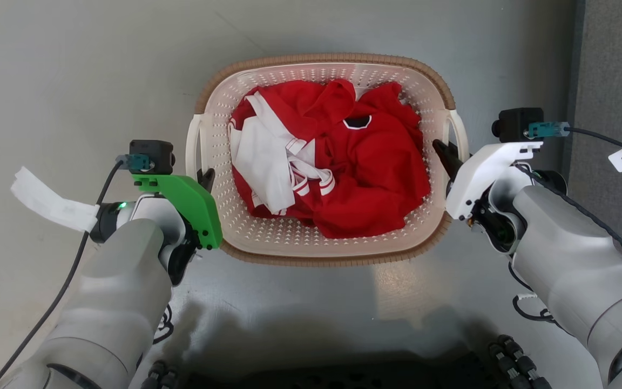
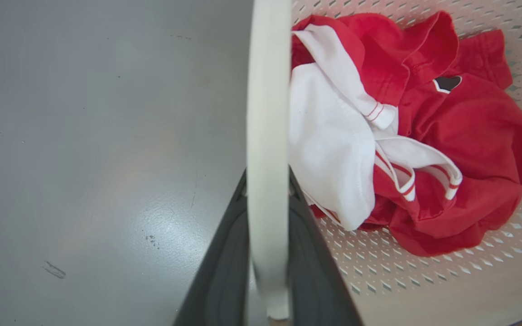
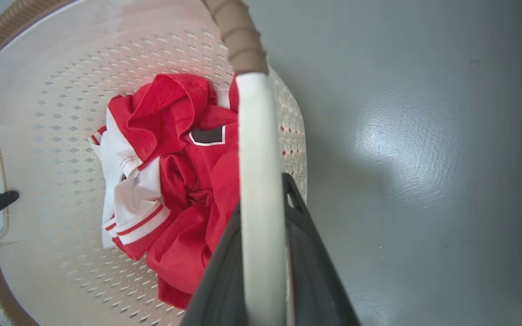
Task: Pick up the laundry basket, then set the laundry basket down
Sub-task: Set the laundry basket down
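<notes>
- Cream laundry basket (image 1: 322, 258) w/ brown rim, centre, over grey floor (image 1: 73, 65); can't tell if it's touching the floor. Red/white clothes (image 1: 365, 173) inside.
- Left gripper (image 1: 206, 178): jaws clenched on left handle (image 1: 192, 140).
- Right gripper (image 1: 445, 154): jaws clenched on right handle (image 1: 459, 132).

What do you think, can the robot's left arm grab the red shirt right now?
Probably not yet. The left gripper is closed around the left handle of the laundry basket, so its fingers look busy. Nothing covers the red shirt, though.
</notes>
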Robot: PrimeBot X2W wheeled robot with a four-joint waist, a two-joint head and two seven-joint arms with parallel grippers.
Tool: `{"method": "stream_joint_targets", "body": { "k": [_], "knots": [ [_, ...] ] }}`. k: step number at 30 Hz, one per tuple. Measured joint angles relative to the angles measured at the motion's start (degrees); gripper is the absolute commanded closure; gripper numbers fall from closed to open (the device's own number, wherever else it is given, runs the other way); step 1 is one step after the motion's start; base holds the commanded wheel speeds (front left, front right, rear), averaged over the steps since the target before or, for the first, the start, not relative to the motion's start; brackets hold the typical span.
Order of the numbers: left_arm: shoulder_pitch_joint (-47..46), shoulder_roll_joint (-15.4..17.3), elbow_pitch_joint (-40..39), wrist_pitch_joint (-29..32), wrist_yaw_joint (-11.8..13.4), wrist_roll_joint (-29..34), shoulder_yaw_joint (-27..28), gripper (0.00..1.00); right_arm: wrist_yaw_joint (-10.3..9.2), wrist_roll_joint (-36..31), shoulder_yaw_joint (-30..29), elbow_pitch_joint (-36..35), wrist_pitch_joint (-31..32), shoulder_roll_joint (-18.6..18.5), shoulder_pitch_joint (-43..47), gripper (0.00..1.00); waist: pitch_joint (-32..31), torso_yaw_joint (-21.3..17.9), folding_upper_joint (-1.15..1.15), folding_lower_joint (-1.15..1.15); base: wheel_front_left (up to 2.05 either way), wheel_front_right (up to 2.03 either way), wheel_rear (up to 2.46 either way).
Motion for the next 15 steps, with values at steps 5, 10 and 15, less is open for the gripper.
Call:
{"method": "stream_joint_targets", "body": {
  "k": [5, 10, 15],
  "knots": [
    [-0.04, 0.02, 0.66, -0.03, -0.14, 0.14, -0.53, 0.00, 0.63, 0.49, 0.43, 0.60, 0.01, 0.05, -0.01, 0.00, -0.13, -0.04, 0.00, 0.00, 0.00, 0.00, 0.00],
    [-0.04, 0.05, 0.75, -0.05, -0.14, 0.14, -0.70, 0.00, 0.66, 0.92, 0.93, 0.96, 0.02, 0.24, -0.01, 0.00, -0.54, -0.14, 0.00, 0.00, 0.00, 0.00, 0.00],
    [-0.04, 0.07, 1.07, -0.55, -0.14, 0.13, -0.90, 0.00, 0.66, 1.34, 1.47, 1.43, 0.02, 0.74, -0.01, 0.00, -1.39, -0.31, 0.00, 0.00, 0.00, 0.00, 0.00]
  ]
}}
